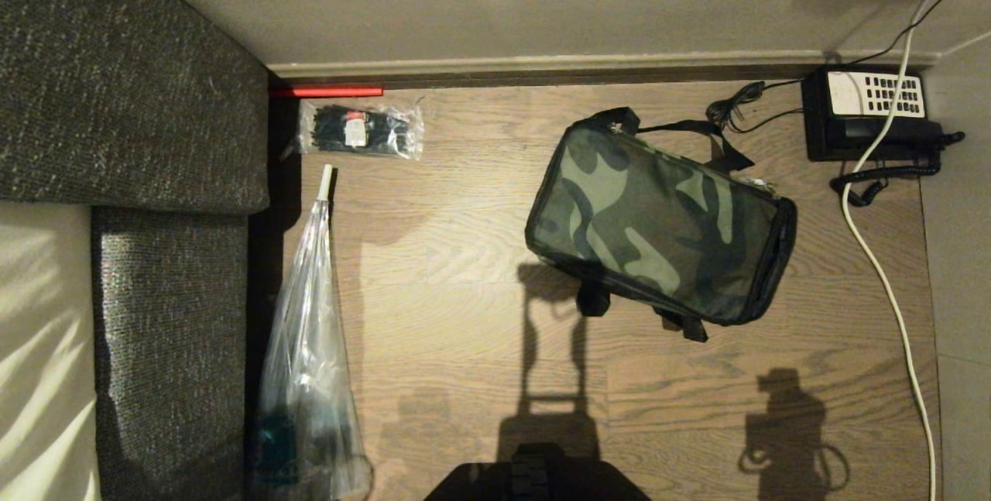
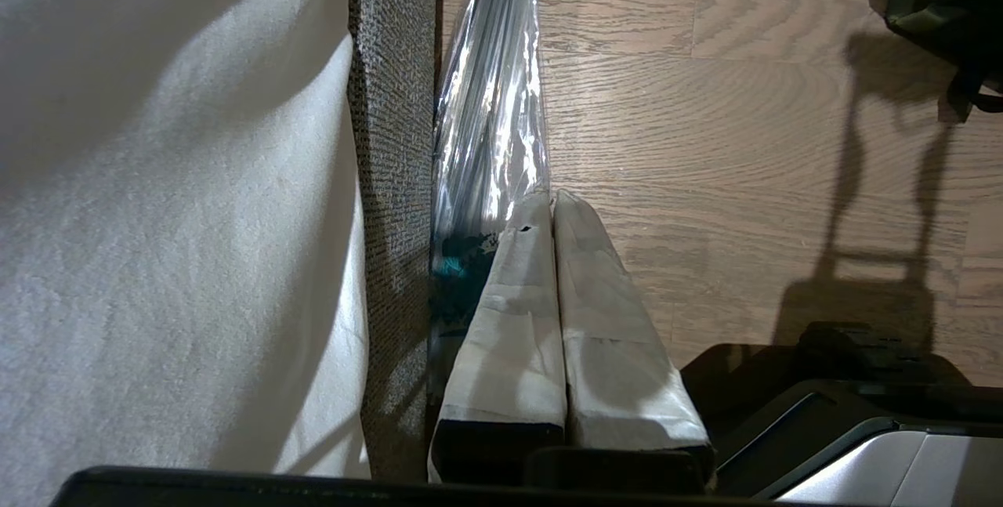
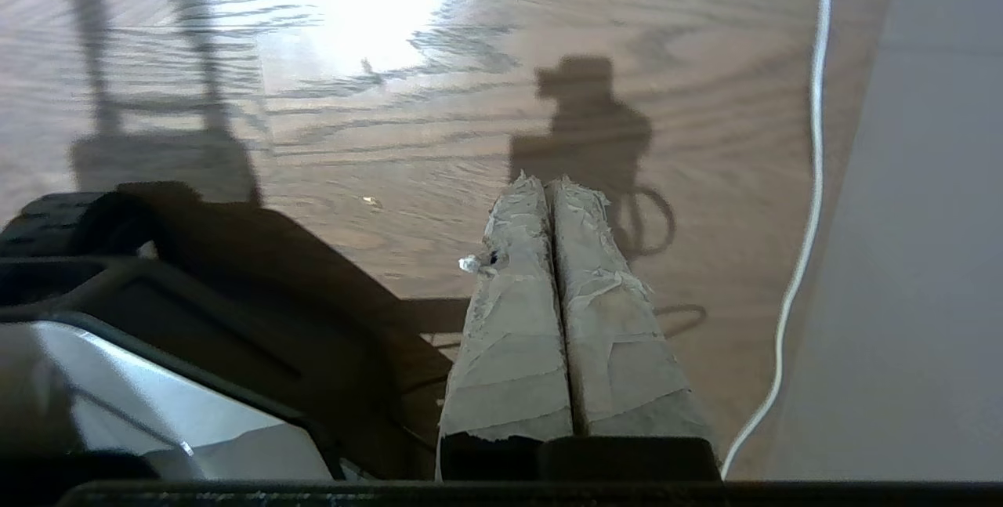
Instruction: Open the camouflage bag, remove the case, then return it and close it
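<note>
Right wrist view: pressed-together right end effector (image 3: pixel 552 186) hangs well apart from camouflage bag (image 1: pixel 658 226).

The boxy green, tan and black camouflage fabric bag (image 1: pixel 658 226) lies zipped shut on the wooden floor, so its contents are hidden. In the left wrist view only one dark corner of it shows, cut off at the frame edge. The long clear plastic sleeve (image 1: pixel 310 362) runs off the head view's lower edge. The label on the clear packet of black cable ties (image 1: pixel 361 130) is too small to read.
</note>
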Controlling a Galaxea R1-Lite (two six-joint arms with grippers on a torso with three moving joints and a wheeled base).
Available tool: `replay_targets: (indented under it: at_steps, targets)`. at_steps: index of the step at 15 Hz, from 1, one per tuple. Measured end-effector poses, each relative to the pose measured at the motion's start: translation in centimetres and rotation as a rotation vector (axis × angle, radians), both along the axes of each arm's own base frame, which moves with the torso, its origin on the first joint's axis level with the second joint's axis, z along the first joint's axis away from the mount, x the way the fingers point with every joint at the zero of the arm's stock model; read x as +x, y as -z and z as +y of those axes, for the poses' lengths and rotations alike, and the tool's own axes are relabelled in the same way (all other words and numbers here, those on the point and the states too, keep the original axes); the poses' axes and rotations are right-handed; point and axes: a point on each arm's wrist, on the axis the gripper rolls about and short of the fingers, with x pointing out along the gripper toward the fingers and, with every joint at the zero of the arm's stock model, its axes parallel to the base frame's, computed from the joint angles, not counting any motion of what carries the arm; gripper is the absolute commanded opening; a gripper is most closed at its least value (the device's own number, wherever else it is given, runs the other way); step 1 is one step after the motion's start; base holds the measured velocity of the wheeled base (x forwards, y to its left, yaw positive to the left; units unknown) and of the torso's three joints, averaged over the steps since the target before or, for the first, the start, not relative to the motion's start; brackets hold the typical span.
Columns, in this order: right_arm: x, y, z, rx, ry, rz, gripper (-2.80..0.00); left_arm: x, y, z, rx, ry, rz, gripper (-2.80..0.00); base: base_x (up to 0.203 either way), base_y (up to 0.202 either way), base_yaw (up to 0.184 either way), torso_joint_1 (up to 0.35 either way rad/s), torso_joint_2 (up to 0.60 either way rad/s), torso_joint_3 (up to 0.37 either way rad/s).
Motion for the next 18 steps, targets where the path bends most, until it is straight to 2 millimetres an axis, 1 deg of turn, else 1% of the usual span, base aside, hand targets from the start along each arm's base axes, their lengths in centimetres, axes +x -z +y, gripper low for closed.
replay_targets:
  at_steps: [2, 3, 5, 7, 10, 14, 18]
  targets:
    - [0.0, 0.0, 0.0, 0.005, 0.069, 0.009, -2.8, 0.0, 0.0, 0.0, 0.0, 0.0, 0.0, -2.8, 0.0, 0.0, 0.0, 0.0, 0.0, 0.0]
    - [0.0, 0.0, 0.0, 0.01, 0.071, 0.01, -2.8, 0.0, 0.0, 0.0, 0.0, 0.002, 0.0, -2.8, 0.0, 0.0, 0.0, 0.0, 0.0, 0.0]
    - [-0.2, 0.2, 0.0, 0.031, -0.017, 0.0, -2.8, 0.0, 0.0, 0.0, 0.0, 0.0, 0.0, -2.8, 0.0, 0.0, 0.0, 0.0, 0.0, 0.0]
    - [-0.8, 0.3, -0.1, 0.036, -0.1, -0.072, -2.8, 0.0, 0.0, 0.0, 0.0, 0.0, 0.0, -2.8, 0.0, 0.0, 0.0, 0.0, 0.0, 0.0]
    - [-1.3, 0.5, -0.1, 0.107, -0.112, -0.203, -2.8, 0.0, 0.0, 0.0, -0.001, 0.0, 0.0, -2.8, 0.0, 0.0, 0.0, 0.0, 0.0, 0.0]
    - [-1.7, 0.4, -0.1, 0.107, -0.116, -0.265, -2.8, 0.0, 0.0, 0.0, 0.0, 0.001, 0.0, -2.8, 0.0, 0.0, 0.0, 0.0, 0.0, 0.0]
    - [-1.8, 0.5, -0.1, 0.124, -0.114, -0.282, -2.8, 0.0, 0.0, 0.0, 0.0, 0.001, 0.0, -2.8, 0.0, 0.0, 0.0, 0.0, 0.0, 0.0]
